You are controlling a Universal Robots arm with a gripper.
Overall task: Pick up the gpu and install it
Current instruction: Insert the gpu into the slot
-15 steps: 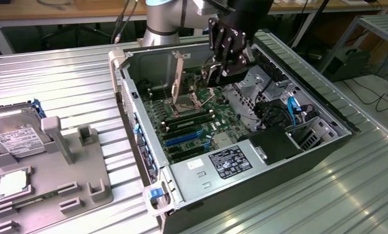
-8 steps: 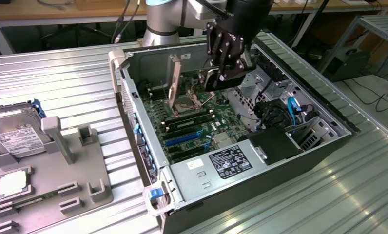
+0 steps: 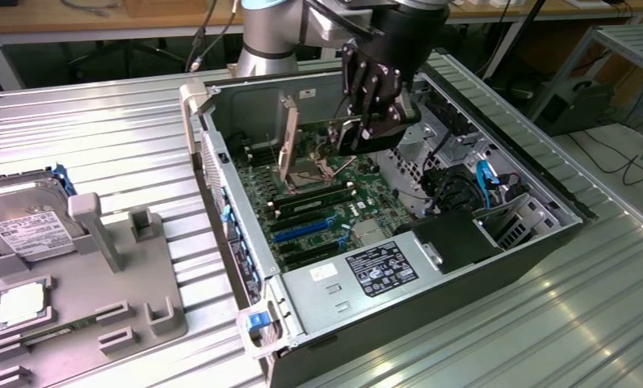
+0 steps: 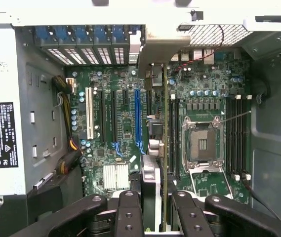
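The claw (image 3: 373,121) is clamped on the gpu (image 3: 367,139), which hangs on its edge right under the claw, inside the open computer case (image 3: 206,145). The card could miss the long blue slot (image 4: 138,118) below the claw and bump the green board (image 4: 123,106). If it tilts, it may jam.

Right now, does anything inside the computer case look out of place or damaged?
Nothing looks damaged. One oddity: the processor socket on the motherboard stands open and empty, while a square processor chip lies on the grey tray outside the case. The hand holds the gpu edge-on over the board.
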